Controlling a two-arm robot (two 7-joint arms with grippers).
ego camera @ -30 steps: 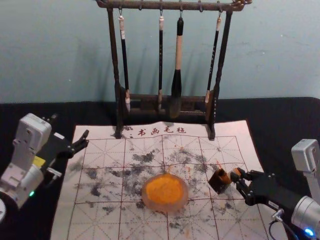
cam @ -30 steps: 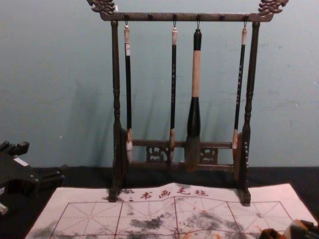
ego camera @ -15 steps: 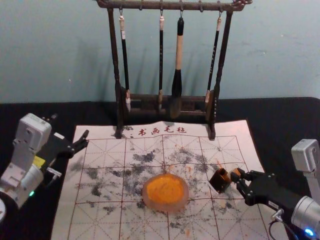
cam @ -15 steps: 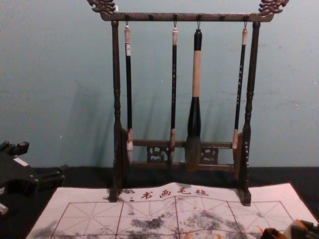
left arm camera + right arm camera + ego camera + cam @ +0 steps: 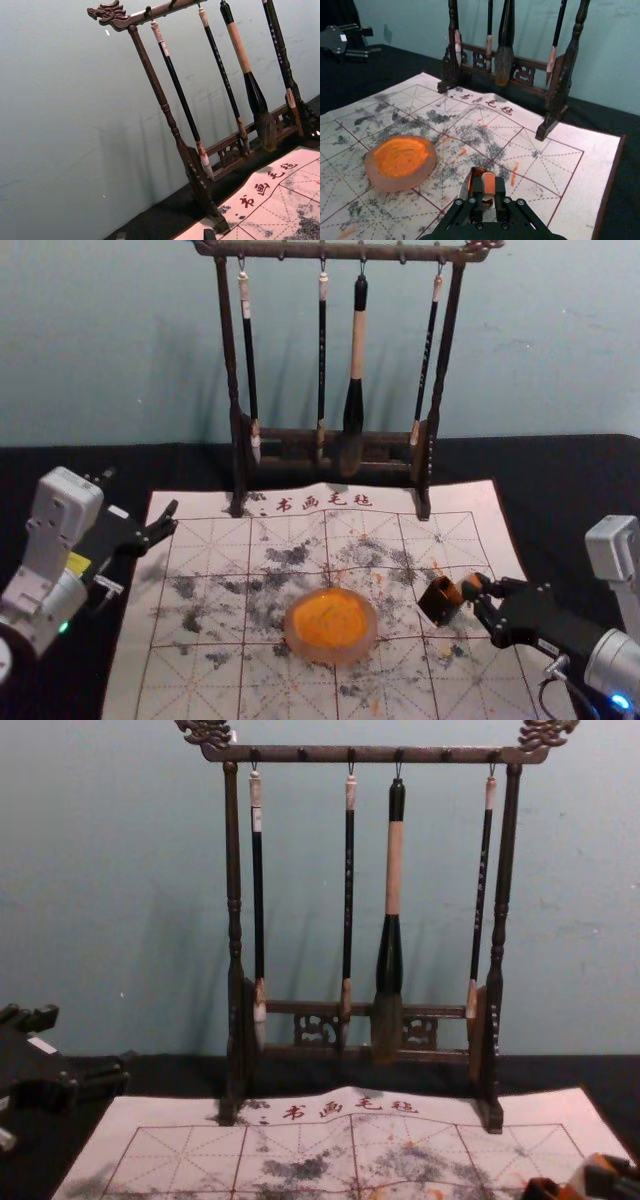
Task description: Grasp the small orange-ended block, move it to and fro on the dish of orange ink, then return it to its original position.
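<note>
Reaching in from the right, my right gripper is shut on the orange-ended block, beside the small dark open-topped box. In the right wrist view the right gripper holds the block between both fingers, its orange end upward, overlapping the box behind; whether they touch, I cannot tell. The dish of orange ink rests on the mat, left of the box. My left gripper stays parked open at the mat's left; in the left wrist view, the left gripper shows two fingertips apart.
A dark wooden rack with several hanging brushes stands across the mat's far edge. The ink-stained white mat lies on a black cloth.
My right gripper and the block have shifted very slightly upward in the head view, the arm's wrist with them. The dish, box and left arm have stayed where they were.
</note>
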